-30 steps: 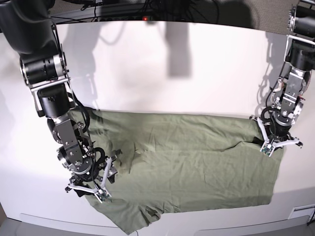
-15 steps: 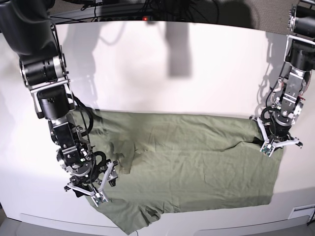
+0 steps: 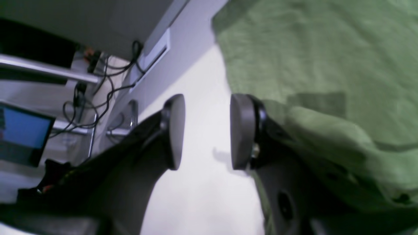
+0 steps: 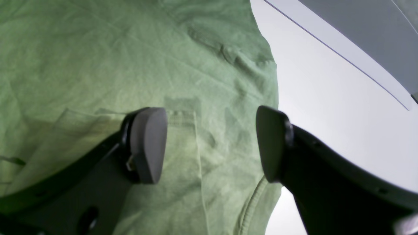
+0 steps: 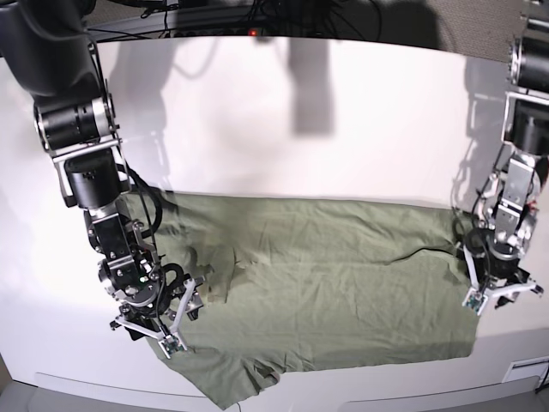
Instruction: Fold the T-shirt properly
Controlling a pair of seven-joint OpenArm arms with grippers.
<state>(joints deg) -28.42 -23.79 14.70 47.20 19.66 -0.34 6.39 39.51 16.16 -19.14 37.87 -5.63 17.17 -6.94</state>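
The olive-green T-shirt [image 5: 326, 283] lies spread flat and wrinkled across the front half of the white table [image 5: 283, 129]. My left gripper [image 5: 497, 298] is at the shirt's right edge. In the left wrist view the left gripper [image 3: 207, 130] is open over bare table, with nothing between its pads, and T-shirt [image 3: 310, 58] fabric bunches against the right finger. My right gripper [image 5: 147, 330] hovers at the shirt's front left part. The right wrist view shows the right gripper [image 4: 210, 143] wide open just above the T-shirt [image 4: 98, 58], with a ribbed hem below it.
The table's front edge [image 5: 360, 386] runs close under the shirt's lower hem. Cables [image 5: 214, 17] lie behind the table's back edge. Past the table's side, the left wrist view shows cables [image 3: 98, 81] and a blue screen [image 3: 23, 130].
My left gripper has opened, let go of the shirt's right edge and moved toward the table's front. My right gripper stayed in place, still open.
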